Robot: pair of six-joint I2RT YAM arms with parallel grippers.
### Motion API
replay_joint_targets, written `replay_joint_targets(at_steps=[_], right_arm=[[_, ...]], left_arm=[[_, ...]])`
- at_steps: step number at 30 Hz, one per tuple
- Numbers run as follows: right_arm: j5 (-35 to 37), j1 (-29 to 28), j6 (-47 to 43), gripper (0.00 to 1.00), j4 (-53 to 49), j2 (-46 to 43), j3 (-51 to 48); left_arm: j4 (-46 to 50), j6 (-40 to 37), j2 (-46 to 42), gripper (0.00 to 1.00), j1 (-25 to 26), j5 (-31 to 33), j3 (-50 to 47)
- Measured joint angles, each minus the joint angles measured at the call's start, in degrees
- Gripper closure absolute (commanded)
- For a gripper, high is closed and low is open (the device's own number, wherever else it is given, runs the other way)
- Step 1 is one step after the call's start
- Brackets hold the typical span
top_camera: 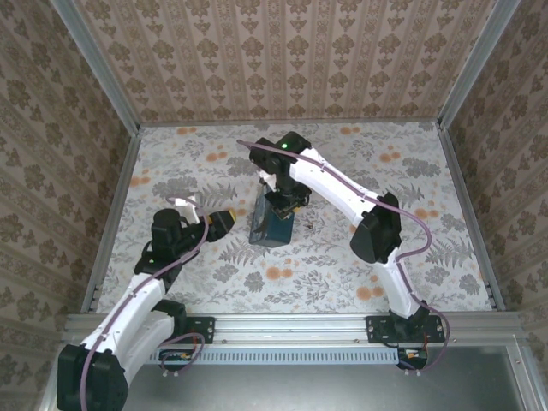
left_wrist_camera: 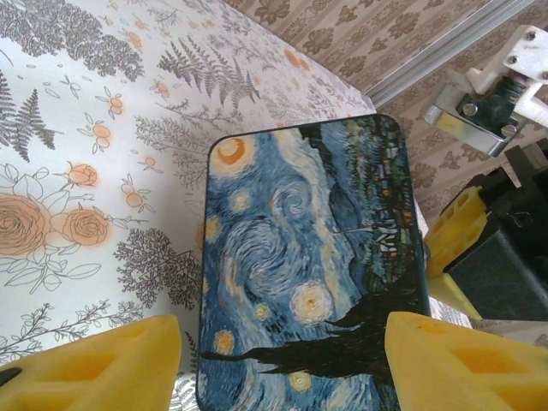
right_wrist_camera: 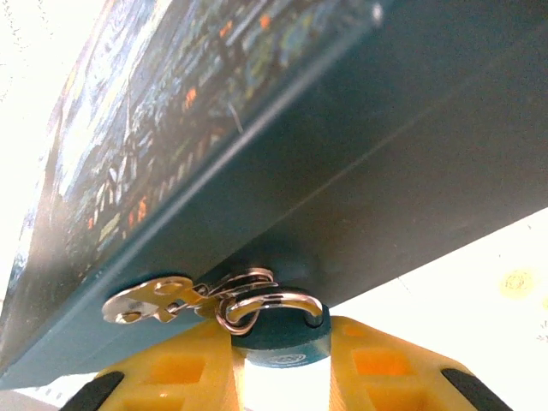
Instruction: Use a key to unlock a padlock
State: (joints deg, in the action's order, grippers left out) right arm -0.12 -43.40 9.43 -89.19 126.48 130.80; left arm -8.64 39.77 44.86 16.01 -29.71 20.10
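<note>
right gripper (right_wrist_camera: 281, 364) clamped the padlock (right_wrist_camera: 287, 342) against the box's (right_wrist_camera: 360, 145) side wall; we saw the box's latch just beside it, long axis along that wall, with left gripper (left_wrist_camera: 282, 360) spread open, farther off

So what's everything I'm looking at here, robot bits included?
box: one, blue swirly night-sky print, mid-table.
padlock: one, teal with a silvery shackle, against the box's right side.
latch: one, pale metal, with small rings beside the shackle.
table: one, white floral cover, metal rails around it.
walls: three, beige patterned paper.
right gripper: one, yellow-tipped, shut on the padlock.
left gripper: one, yellow-tipped, open, left of the box, not touching it.
arms: two, white and black, bolted at the near edge.
</note>
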Motion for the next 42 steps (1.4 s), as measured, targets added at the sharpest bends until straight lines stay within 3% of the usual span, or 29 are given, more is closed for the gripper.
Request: replay_joint_targets(at_steps=[4, 12, 22, 28, 34, 39, 42], right_arm=[[0.0, -0.5, -1.4, 0.72, -1.7, 3.7, 4.4], [0.0, -1.6, -3.0, 0.55, -2.5, 6.7, 8.9], [-1.0, -1.7, -3.0, 0.52, -1.4, 4.2, 9.7], [-10.8, 1.5, 2.9, 0.55, 12.3, -11.6, -12.1], [-22.9, 9.8, 15.6, 0.57, 40.1, -29.4, -43.2], [-30.7, 18.5, 22.6, 0.56, 61.0, -37.3, -62.3], [-34.7, 22.7, 23.4, 0.55, 67.5, -39.1, -66.9]], left_arm=[[-1.3, 0.1, 2.0, 0.35, 0.0, -0.2, 0.0], [-2.5, 0.1, 2.6, 0.35, 0.0, -0.1, 0.0], [-0.9, -1.6, 1.8, 0.34, 0.0, 0.2, 0.3], [6.1, -6.5, 1.7, 0.38, 0.0, 2.4, 5.4], [14.7, -14.3, 5.0, 0.41, 3.7, 6.2, 14.7], [19.9, -28.8, 7.6, 0.42, 6.4, 7.1, 19.4], [19.8, -41.3, 7.8, 0.33, 6.6, 5.1, 19.4]])
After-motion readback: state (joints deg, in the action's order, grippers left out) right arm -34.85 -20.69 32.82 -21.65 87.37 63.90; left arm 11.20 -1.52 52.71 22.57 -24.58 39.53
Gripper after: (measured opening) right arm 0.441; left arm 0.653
